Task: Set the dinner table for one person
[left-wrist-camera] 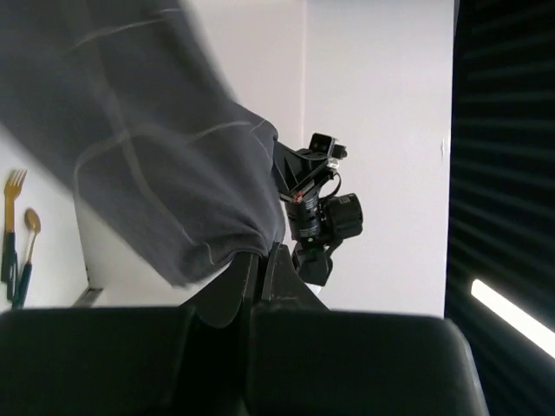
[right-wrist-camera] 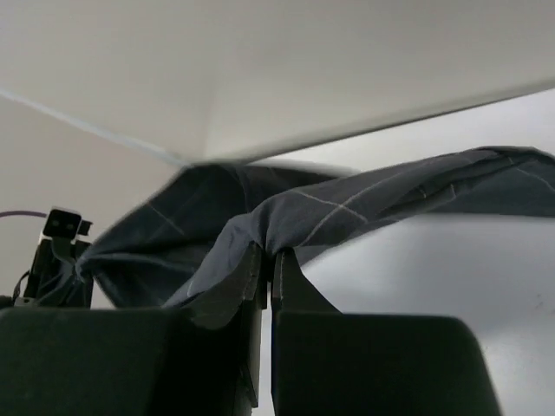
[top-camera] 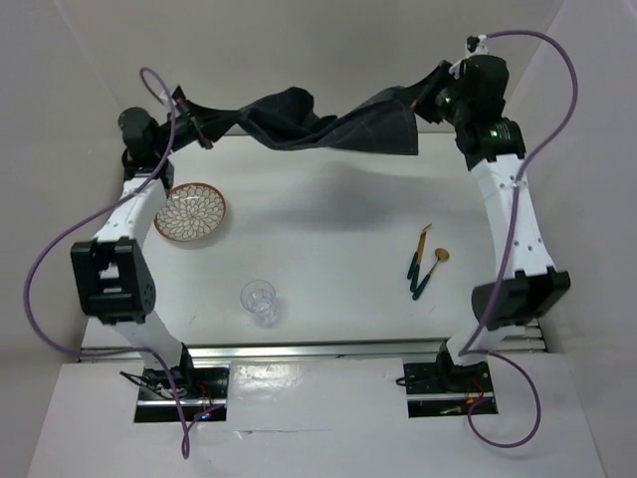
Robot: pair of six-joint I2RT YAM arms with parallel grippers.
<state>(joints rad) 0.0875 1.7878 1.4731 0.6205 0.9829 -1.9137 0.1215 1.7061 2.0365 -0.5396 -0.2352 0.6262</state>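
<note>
Dark grey checked cloth (top-camera: pixel 318 124) hangs in the air between the two arms, sagging and twisted in the middle, above the far side of the white table (top-camera: pixel 338 214). The table lies flat below it, white walls around three sides and a metal rail (top-camera: pixel 318 351) along the near edge by the arm bases. The left gripper (top-camera: pixel 197 125) has its jaws pressed together on one end of the cloth, the fabric bunching right at the tips. The right gripper (top-camera: pixel 428 97) pinches the other end the same way. On the table a patterned bowl (top-camera: pixel 189 212) sits at the left, a clear glass (top-camera: pixel 258 299) stands nearer the rail, and a fork (top-camera: pixel 420 249) and spoon (top-camera: pixel 432 271) lie side by side at the right, well apart from the glass
</note>
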